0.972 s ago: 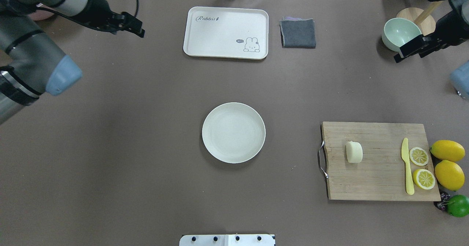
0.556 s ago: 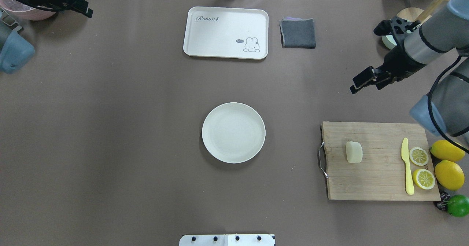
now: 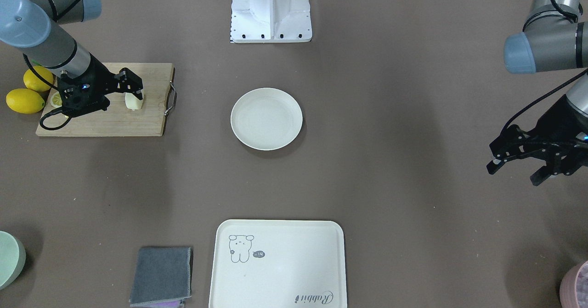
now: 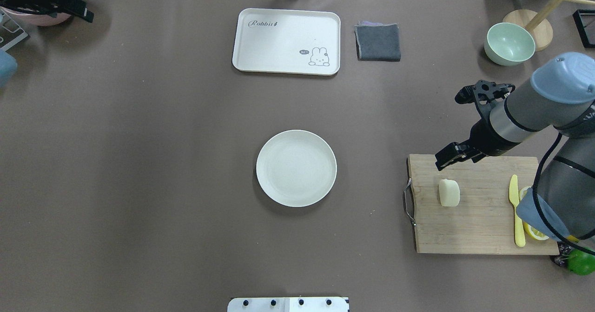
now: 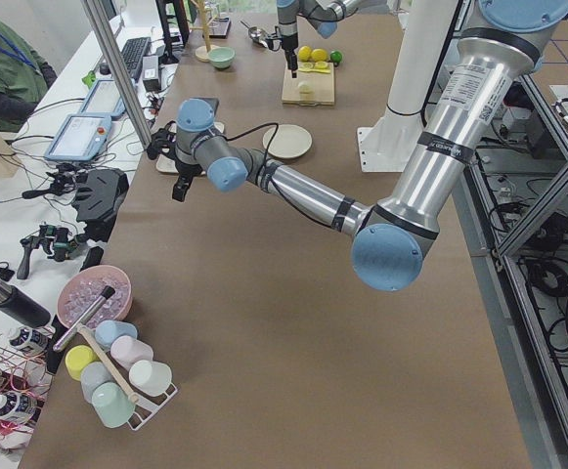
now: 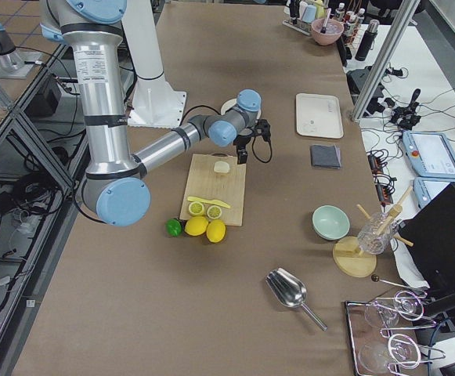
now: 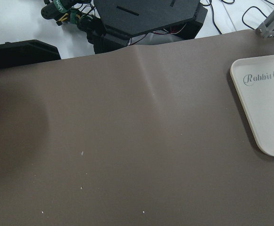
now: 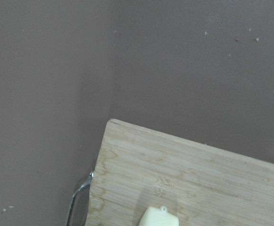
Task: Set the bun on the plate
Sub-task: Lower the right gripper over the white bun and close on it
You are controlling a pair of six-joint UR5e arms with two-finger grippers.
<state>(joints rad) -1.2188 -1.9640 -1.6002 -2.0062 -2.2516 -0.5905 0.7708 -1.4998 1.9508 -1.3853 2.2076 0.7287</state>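
The bun point(image 4: 449, 193) is a pale cream lump lying on the wooden cutting board point(image 4: 479, 223) at the right; it also shows in the front view point(image 3: 133, 102) and at the bottom edge of the right wrist view point(image 8: 159, 217). The round off-white plate point(image 4: 296, 168) sits bare at the table's middle point(image 3: 266, 118). My right gripper point(image 4: 444, 159) hangs open over the board's far edge, just beyond the bun and apart from it point(image 3: 133, 85). My left gripper point(image 3: 512, 170) is open and holds nothing, far off at the table's left far corner point(image 4: 83, 13).
On the board's right end lie a yellow knife point(image 4: 516, 214) and lemon halves, with a lime point(image 4: 581, 261) beside it. A cream tray point(image 4: 287, 41), a grey cloth point(image 4: 378, 42) and a green bowl point(image 4: 509, 43) line the far side. A pink bowl point(image 4: 44, 19) is far left.
My right arm has swung in from the far right corner and come down to the board's far edge by the bun. My left arm has drawn back to the far left corner.
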